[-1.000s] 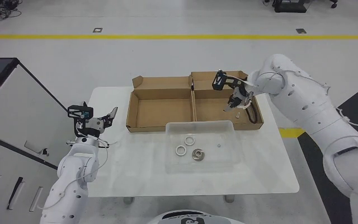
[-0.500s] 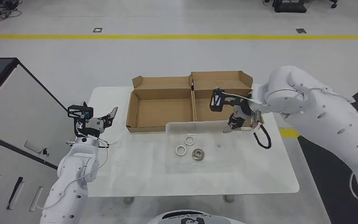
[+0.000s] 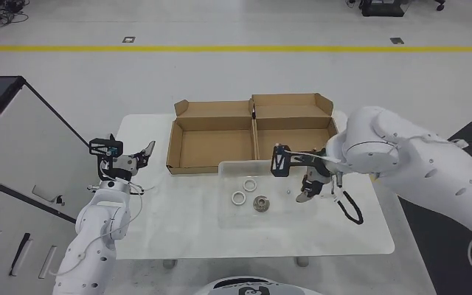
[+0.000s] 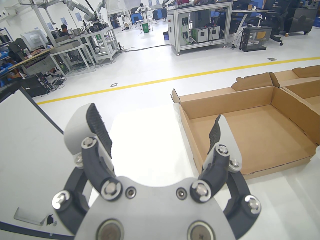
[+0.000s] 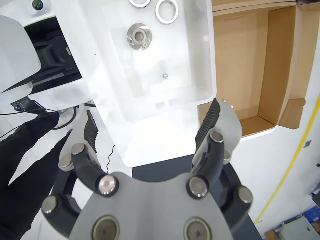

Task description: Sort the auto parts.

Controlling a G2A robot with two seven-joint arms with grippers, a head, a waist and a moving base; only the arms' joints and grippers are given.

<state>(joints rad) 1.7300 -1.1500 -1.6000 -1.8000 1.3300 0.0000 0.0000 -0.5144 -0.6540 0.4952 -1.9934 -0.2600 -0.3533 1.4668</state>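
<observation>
**A:** Right end effector, where is it?

**B:** Hanging over the right end of the clear tray. Fingers are spread wide with nothing between them. It doesn't touch the tray wall.

**A:** And the parts?

**B:** Four metal pieces lying in the tray, and one more in the right box. Two rings lie flat, close together, left of the tray's middle. The far ring is on the side toward the boxes, and the near ring is on the robot's side. A flanged hub sits just beside the near ring, bore facing up. A small nut lies alone, apart from the others, between the hub and the right end effector.

**A:** Boxes?

**B:** Two open cardboard boxes stand side by side just behind the tray with their back flaps up. The left box and the right box share a touching wall. The tray's long far wall runs just beside their front walls.

**A:** Left arm?

**B:** The left end effector is held at the left edge of the white tabletop, well apart from the tray. Its fingers are wide apart and empty, and it points toward the far side, past the left of the left box
</observation>
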